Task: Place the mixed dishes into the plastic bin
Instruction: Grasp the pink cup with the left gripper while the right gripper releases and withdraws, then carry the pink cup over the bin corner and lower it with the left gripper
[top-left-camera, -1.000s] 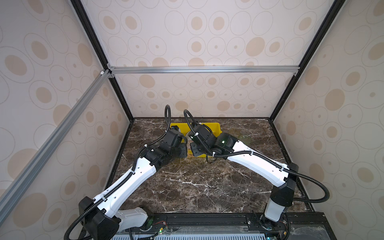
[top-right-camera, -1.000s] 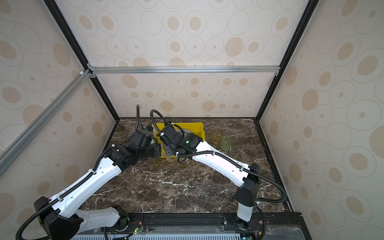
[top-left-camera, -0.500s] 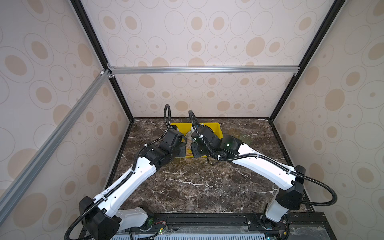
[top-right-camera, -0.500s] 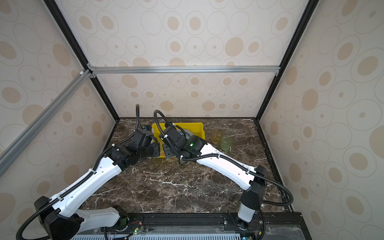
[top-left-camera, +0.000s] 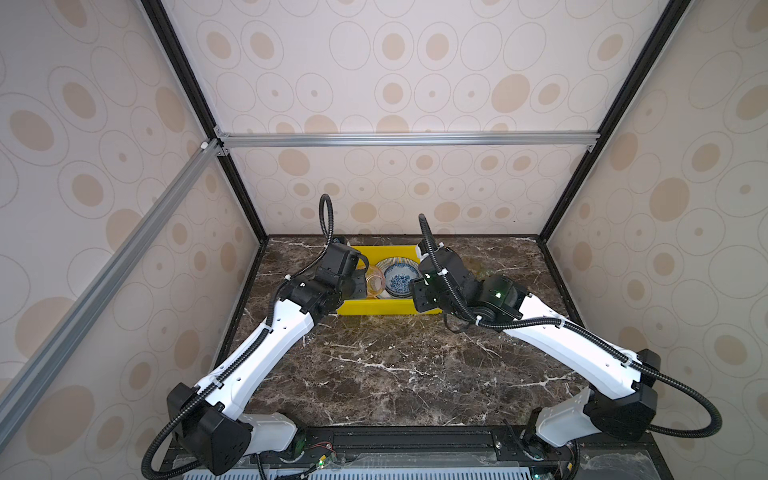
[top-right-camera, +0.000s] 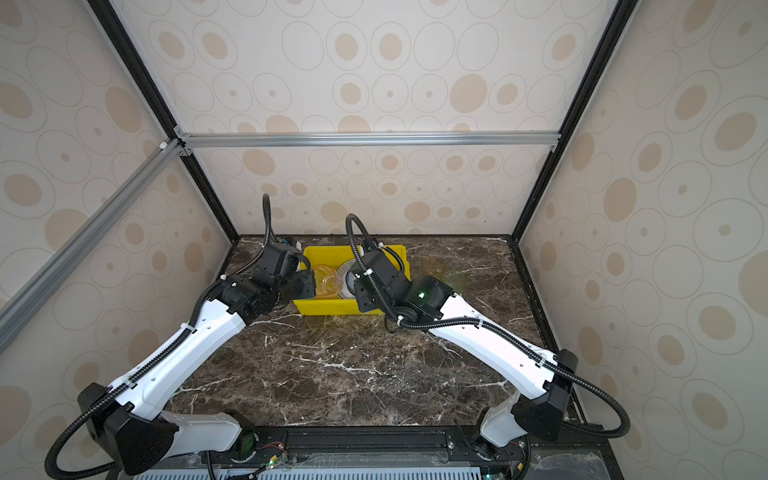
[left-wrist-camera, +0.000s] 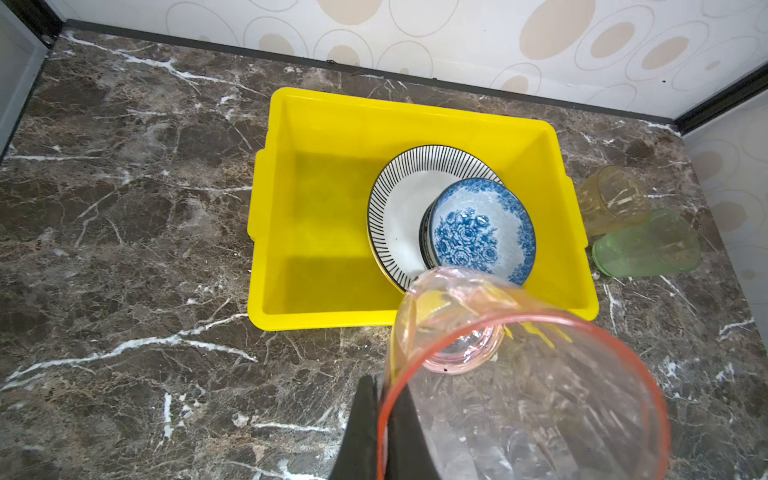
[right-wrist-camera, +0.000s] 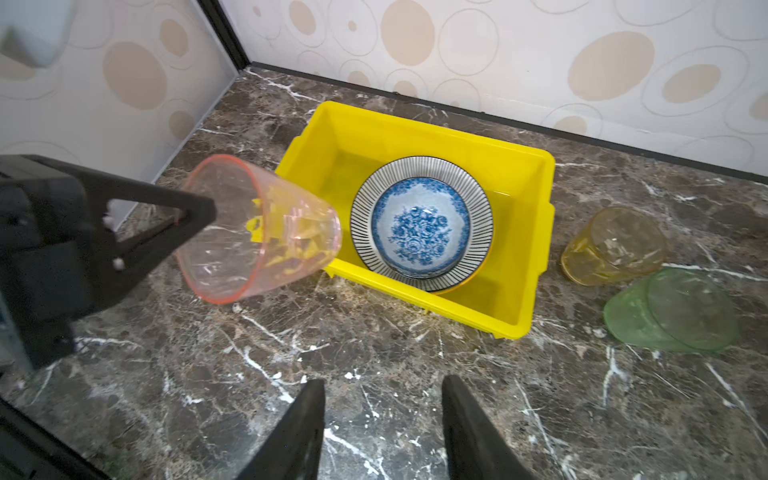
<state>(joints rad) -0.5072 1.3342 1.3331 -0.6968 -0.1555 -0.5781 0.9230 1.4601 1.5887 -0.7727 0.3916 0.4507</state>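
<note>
The yellow plastic bin (top-left-camera: 374, 309) (top-right-camera: 328, 308) (left-wrist-camera: 374, 109) (right-wrist-camera: 415, 124) stands at the back of the marble table. Inside it lies a striped-rim plate (left-wrist-camera: 399, 208) (right-wrist-camera: 360, 216) with a blue-floral bowl (left-wrist-camera: 478, 232) (right-wrist-camera: 419, 228) on top. My left gripper (left-wrist-camera: 382, 380) (right-wrist-camera: 199, 212) is shut on the rim of a pink cup (left-wrist-camera: 519, 395) (right-wrist-camera: 257, 232) (top-left-camera: 374, 282), which is tilted with its base over the bin's near left corner. My right gripper (right-wrist-camera: 382, 382) is open and holds nothing, above the table in front of the bin.
An amber cup (left-wrist-camera: 611, 199) (right-wrist-camera: 611, 245) (top-right-camera: 432, 266) and a green cup (left-wrist-camera: 648, 245) (right-wrist-camera: 673, 311) (top-right-camera: 455, 278) stand upright on the table, just right of the bin. Patterned walls close in the back and both sides.
My right gripper has opened and its arm has drawn back to the right, uncovering the plate and bowl in the bin. The left arm with the pink cup has barely moved.
</note>
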